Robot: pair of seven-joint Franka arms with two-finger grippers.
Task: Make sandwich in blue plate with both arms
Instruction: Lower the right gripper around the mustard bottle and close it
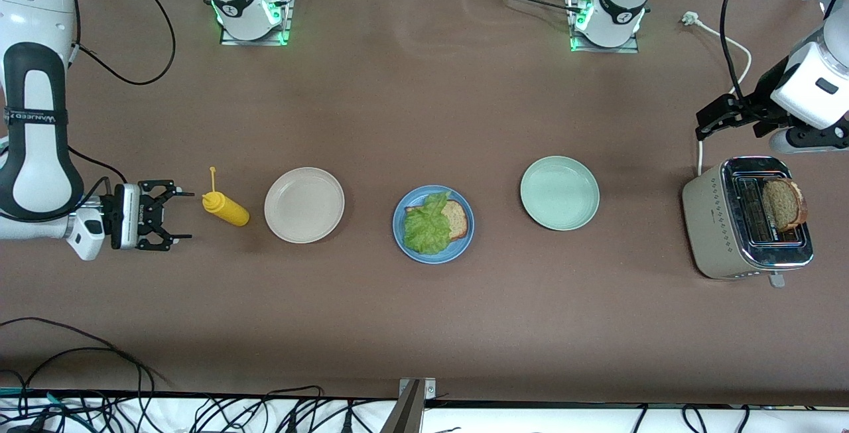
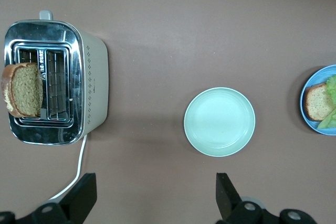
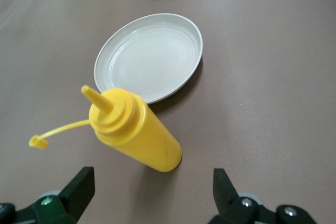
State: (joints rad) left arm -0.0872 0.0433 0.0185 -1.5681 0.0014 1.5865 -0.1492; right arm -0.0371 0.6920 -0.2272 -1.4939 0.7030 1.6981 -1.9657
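The blue plate [image 1: 462,245] sits mid-table with one brown bread slice [image 1: 457,219] on it and a green lettuce leaf [image 1: 426,227] lying over most of that slice. A second bread slice [image 1: 784,204] stands in a slot of the beige toaster [image 1: 713,221] at the left arm's end. My left gripper [image 1: 708,121] is open and empty, up over bare table beside the toaster; its wrist view shows the toaster [image 2: 92,85], the slice [image 2: 23,88] and the blue plate's edge [image 2: 315,125]. My right gripper [image 1: 184,215] is open and empty beside a yellow squeeze bottle [image 1: 225,207].
A beige plate [image 1: 304,205] sits between the bottle and the blue plate. A pale green plate [image 1: 559,193] sits between the blue plate and the toaster. The toaster's white cord [image 1: 729,42] runs toward the bases. Loose cables lie along the table's front edge.
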